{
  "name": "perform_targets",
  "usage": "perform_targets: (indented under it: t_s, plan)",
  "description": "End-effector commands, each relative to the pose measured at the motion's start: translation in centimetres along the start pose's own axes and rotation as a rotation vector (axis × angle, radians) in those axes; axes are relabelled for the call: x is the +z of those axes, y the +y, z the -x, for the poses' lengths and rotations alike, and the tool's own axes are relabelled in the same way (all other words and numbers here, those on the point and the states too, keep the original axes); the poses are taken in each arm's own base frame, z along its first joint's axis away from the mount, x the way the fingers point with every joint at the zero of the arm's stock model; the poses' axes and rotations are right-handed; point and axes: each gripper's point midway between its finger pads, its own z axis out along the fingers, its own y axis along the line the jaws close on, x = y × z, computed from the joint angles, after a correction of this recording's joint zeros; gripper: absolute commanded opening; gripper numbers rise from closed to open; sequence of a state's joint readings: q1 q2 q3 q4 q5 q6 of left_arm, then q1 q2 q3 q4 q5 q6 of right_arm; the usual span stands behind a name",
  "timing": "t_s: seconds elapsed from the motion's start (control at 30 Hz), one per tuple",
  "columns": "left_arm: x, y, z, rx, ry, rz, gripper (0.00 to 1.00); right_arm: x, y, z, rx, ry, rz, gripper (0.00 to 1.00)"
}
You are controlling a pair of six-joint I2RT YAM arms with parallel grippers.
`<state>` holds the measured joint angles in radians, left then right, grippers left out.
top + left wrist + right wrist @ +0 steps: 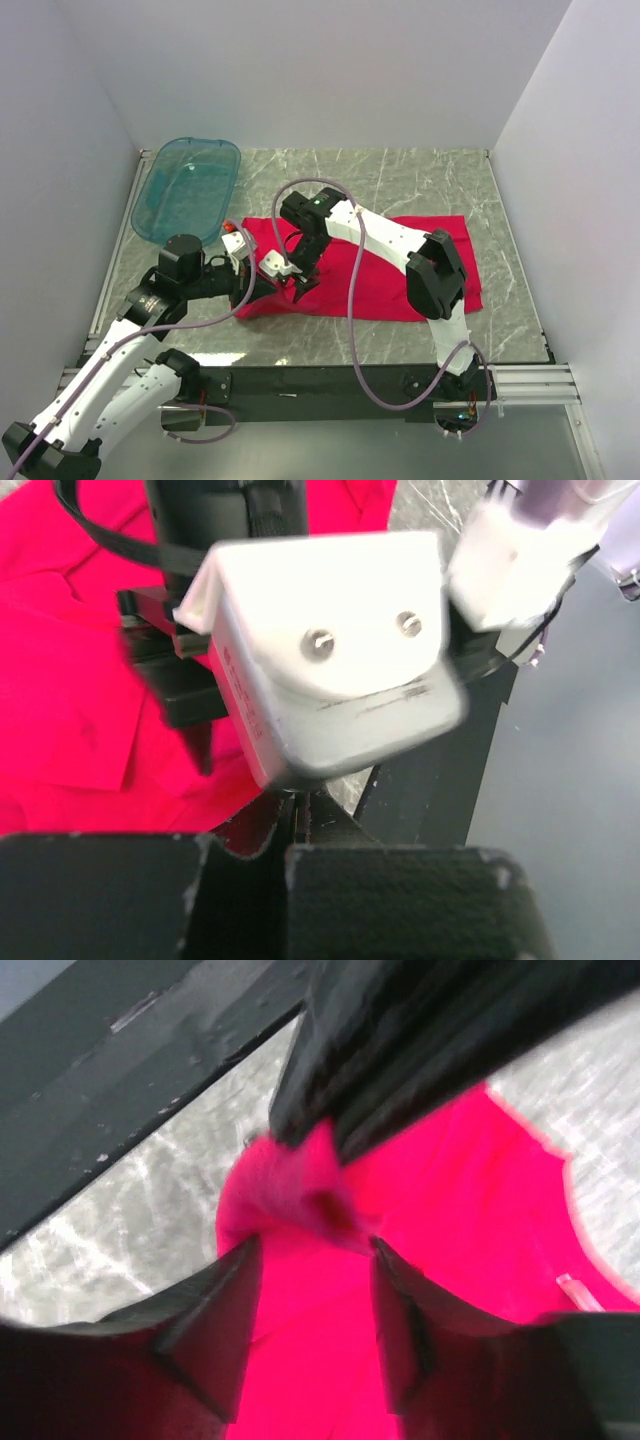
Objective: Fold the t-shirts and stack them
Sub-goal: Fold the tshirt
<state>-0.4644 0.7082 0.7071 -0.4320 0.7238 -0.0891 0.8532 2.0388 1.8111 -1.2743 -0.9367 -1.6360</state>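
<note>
The red t-shirt (385, 288) lies spread flat on the marble table, reaching from centre left to right. My left gripper (262, 292) is at the shirt's near left corner. Its jaws are shut on a small bunch of red cloth; the right wrist view shows this pinch (305, 1165). In the left wrist view the left gripper (297, 812) is closed, with the t-shirt (70, 680) beyond it. My right gripper (300, 288) is right beside it, pointing down over the same corner. In its own view the right gripper (315, 1300) is open with the t-shirt (480, 1210) between and below the jaws.
A translucent teal tub (187, 188) stands at the back left, on the table. The marble table (420, 180) is walled on three sides. A black rail (330, 385) runs along the near edge. The right gripper's white body (330, 660) is close in front of the left wrist camera.
</note>
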Motion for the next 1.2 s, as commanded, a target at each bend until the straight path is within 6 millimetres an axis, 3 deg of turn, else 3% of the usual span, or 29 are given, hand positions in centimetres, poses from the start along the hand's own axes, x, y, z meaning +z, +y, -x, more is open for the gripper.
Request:
perform_targets:
  t_s: [0.0, 0.17, 0.37, 0.6, 0.73, 0.83, 0.87, 0.9, 0.97, 1.17]
  plan:
    - [-0.5, -0.2, 1.5, 0.066, -0.044, 0.013, 0.01, -1.2, 0.2, 0.4, 0.009, 0.047, -0.049, 0.47]
    - [-0.3, 0.1, 1.3, 0.066, -0.031, 0.023, 0.01, -2.8, -0.1, 0.1, 0.068, 0.059, -0.129, 0.31]
    - [-0.2, 0.4, 1.1, 0.064, -0.022, 0.033, 0.01, -4.7, 1.8, 0.5, 0.096, 0.058, -0.177, 0.17]
    - [-0.4, 0.4, 1.3, 0.072, -0.032, 0.041, 0.01, -5.6, 3.2, 2.6, 0.094, 0.016, -0.251, 0.13]
    - [-0.4, -0.5, 1.1, 0.087, -0.031, -0.012, 0.01, -4.8, 1.6, 1.9, 0.12, -0.002, -0.308, 0.71]
    - [-0.4, -0.8, 0.9, 0.1, -0.022, -0.036, 0.01, -3.9, 0.2, 1.8, 0.071, -0.032, -0.251, 0.76]
    - [-0.4, -0.9, 0.8, 0.102, -0.022, -0.044, 0.01, -4.2, -0.8, 3.2, 0.023, -0.066, -0.243, 0.76]
    - [-0.4, -0.9, 0.8, 0.1, -0.02, -0.05, 0.01, -3.1, -0.8, 2.4, 0.056, -0.074, -0.189, 0.76]
    - [-0.3, -1.1, 0.8, 0.099, -0.018, -0.062, 0.01, -1.9, -1.9, 3.1, 0.01, -0.088, -0.148, 0.76]
    - [-0.3, -0.9, 0.6, 0.088, -0.007, -0.048, 0.01, 0.7, -1.0, 3.9, -0.044, -0.088, -0.046, 0.74]
